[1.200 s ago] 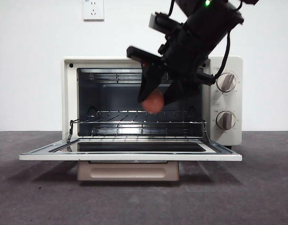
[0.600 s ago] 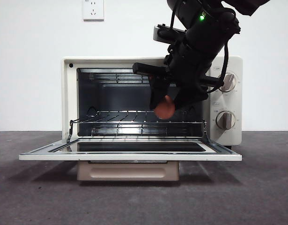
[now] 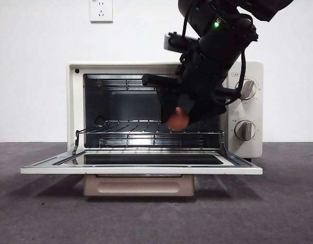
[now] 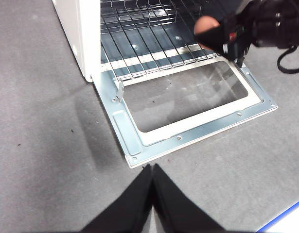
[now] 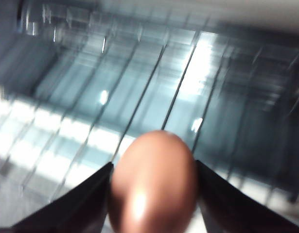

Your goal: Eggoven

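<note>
The right gripper point(image 3: 179, 118) is releasing the reddish-brown egg point(image 3: 177, 120) from between its two black jaws, on the wire rack point(image 3: 146, 127) inside the cream toaster oven point(image 3: 75, 101). In the front view the egg sits at about 3 o'clock of the oven cavity, toward the knob side. The glass door point(image 3: 141, 166) lies fully open and flat. In the blurred right wrist view the egg point(image 5: 153, 184) fills the gap between the jaws, with rack bars beyond it.

To do this step well, the egg should probably be left resting on the rack while the jaws finish opening and back away slowly, since it could roll or crack if bumped. Keep the wrist clear of the door frame.

The left gripper point(image 4: 152, 171) waits outside, jaws closed together on nothing, at about 7 o'clock of the door.
</note>
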Controlling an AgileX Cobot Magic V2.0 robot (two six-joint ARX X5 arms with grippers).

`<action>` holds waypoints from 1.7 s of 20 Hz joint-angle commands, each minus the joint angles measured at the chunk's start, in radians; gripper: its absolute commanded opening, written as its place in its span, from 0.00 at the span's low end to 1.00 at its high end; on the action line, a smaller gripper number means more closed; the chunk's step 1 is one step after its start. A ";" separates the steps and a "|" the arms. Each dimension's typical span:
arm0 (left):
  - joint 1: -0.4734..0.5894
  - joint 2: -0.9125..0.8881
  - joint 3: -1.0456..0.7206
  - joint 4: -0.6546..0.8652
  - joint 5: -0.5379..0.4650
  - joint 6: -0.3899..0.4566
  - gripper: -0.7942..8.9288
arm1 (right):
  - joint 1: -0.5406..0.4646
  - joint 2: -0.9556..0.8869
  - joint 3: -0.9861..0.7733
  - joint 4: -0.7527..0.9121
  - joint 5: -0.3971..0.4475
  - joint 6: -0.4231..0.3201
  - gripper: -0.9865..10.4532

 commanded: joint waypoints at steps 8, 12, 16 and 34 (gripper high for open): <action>-0.003 0.006 0.009 0.013 0.002 0.016 0.09 | 0.014 -0.013 0.010 -0.016 -0.001 -0.006 0.36; -0.003 0.006 0.009 0.018 0.002 0.016 0.09 | 0.014 -0.058 0.010 -0.061 -0.002 -0.006 0.36; -0.002 0.023 0.009 0.027 0.002 0.016 0.09 | 0.032 -0.150 0.010 -0.110 -0.002 -0.006 0.37; 0.332 0.679 -0.203 0.659 0.450 -0.060 0.09 | 0.138 -0.961 0.010 -0.722 0.056 -0.007 0.37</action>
